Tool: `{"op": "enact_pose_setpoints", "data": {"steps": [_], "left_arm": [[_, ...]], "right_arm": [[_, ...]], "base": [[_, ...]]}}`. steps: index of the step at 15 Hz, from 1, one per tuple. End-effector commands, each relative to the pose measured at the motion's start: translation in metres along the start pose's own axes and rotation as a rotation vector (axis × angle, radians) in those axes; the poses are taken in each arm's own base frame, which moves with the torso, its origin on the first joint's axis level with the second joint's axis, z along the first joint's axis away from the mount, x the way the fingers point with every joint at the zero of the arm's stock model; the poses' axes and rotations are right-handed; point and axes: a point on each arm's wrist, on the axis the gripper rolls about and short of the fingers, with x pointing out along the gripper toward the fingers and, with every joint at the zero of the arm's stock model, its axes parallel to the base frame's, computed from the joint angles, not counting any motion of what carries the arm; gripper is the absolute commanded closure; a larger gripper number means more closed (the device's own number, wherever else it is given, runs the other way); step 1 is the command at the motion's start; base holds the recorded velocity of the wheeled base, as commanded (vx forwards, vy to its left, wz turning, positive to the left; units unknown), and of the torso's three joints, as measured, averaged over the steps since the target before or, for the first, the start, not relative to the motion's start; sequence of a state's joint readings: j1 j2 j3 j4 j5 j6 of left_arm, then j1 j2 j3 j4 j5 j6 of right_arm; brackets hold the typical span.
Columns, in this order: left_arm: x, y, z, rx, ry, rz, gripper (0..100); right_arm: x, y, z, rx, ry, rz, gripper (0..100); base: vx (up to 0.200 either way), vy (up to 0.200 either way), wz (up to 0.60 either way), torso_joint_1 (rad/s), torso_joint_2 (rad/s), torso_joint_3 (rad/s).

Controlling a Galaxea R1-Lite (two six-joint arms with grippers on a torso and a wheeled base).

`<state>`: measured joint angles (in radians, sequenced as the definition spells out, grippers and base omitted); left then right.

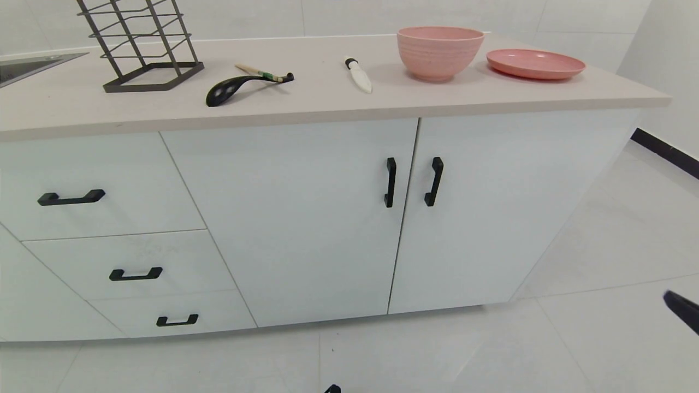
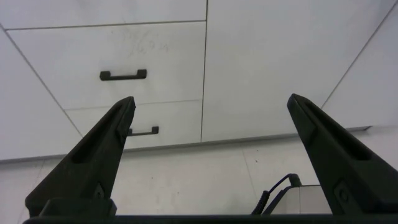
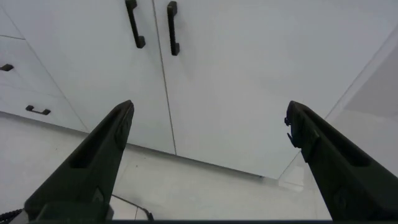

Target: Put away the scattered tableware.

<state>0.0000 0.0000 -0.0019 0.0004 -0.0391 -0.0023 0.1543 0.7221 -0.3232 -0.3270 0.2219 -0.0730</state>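
While the tableware lies spread along the pale, matte surface (image 1: pixel 327 106), we see a deep pink bowl (image 1: pixel 440 52) with faint ribbing standing upright toward its right end, and near it, farther right, a shallow pink plate (image 1: pixel 535 63) lying flat. Left of the bowl lies a small white knife (image 1: pixel 359 75) with a black end; farther left a glossy black spoon (image 1: pixel 240 87) rests with wood-coloured chopsticks (image 1: pixel 259 72), banded green, against its handle end. A dark wire rack (image 1: pixel 144 43) stands beyond these. Below the surface, our left end effector (image 2: pixel 210 99) hangs low before the white drawers (image 2: pixel 106 62), its two dark tapered fingers spread wide apart on nothing. Our right end effector (image 3: pixel 209 104) faces the smooth cabinet doors (image 3: pixel 249 74), fingers likewise wide apart.
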Motion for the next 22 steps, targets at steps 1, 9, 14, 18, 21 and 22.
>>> {"op": "enact_pose_setpoints", "data": {"steps": [1,9,14,18,21,22], "left_arm": [[0.000,0.000,0.000,0.002,0.001,-0.001,0],[0.000,0.000,0.000,0.001,0.001,-0.001,0],[0.000,0.000,0.000,0.005,0.000,-0.005,0],[0.000,0.000,0.001,0.012,-0.014,-0.016,0],[-0.008,-0.002,0.048,0.026,-0.390,-0.047,0],[-0.004,-0.002,0.070,0.032,-0.416,-0.078,0]], "right_arm": [[0.077,-0.013,-0.005,-0.003,0.101,0.084,0],[0.203,-0.005,-0.051,-0.060,0.055,0.366,0],[0.243,0.003,-0.054,-0.119,-0.026,0.421,0],[0.254,0.008,-0.049,-0.153,-0.075,0.460,0],[0.249,0.009,-0.048,-0.157,-0.076,0.468,0],[0.248,0.010,-0.044,-0.163,-0.090,0.472,0]], "base": [[0.000,0.000,0.00,0.000,0.00,0.000],[0.000,0.000,0.00,0.000,0.00,0.000],[0.000,0.000,0.00,0.000,0.00,0.000],[0.000,0.000,0.00,0.000,0.00,0.000],[0.000,0.000,0.00,0.000,0.00,0.000],[0.000,0.000,0.00,0.000,0.00,0.000]]}}
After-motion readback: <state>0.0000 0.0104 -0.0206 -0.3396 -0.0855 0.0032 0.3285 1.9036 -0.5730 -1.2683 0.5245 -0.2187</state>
